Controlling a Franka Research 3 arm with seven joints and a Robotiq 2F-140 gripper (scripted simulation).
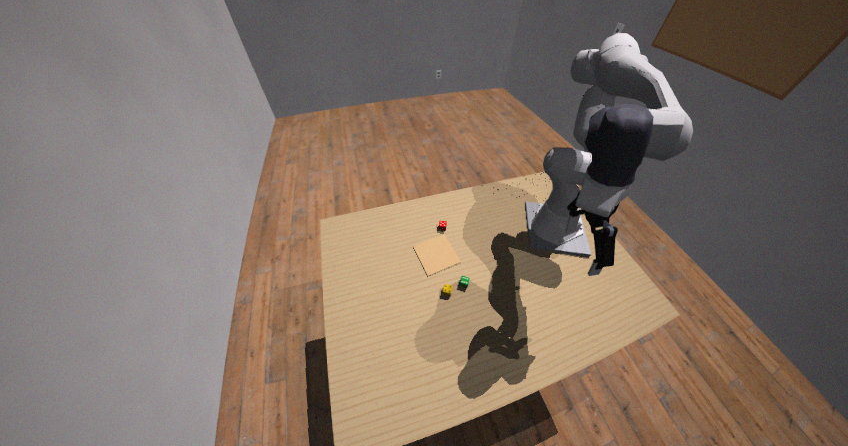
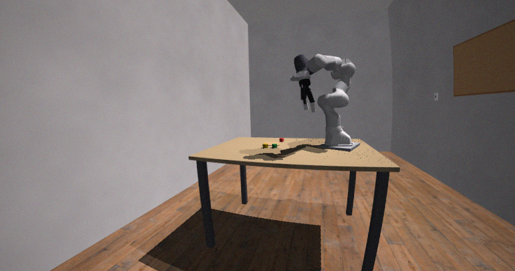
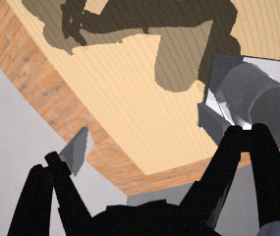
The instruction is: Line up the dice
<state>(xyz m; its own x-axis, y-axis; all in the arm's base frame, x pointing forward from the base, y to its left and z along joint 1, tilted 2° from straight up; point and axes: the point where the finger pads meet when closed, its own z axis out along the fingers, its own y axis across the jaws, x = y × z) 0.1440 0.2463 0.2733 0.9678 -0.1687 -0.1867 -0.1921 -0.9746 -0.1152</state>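
Red die [image 1: 442, 224], green die [image 1: 464, 281] and yellow die [image 1: 446, 289] sit beside the mat [image 1: 436, 256]; the gripper [image 2: 309, 106] hangs wide open, empty.

Top view: high corner vantage, angled down over the whole table [image 1: 368, 346] and floor, distant. Exterior view: near table height, from across the room, facing the arm [image 2: 334, 98] and far wall. Wrist view: close, mounted behind the gripper [image 3: 159, 151], facing the table edge. All share the table top.
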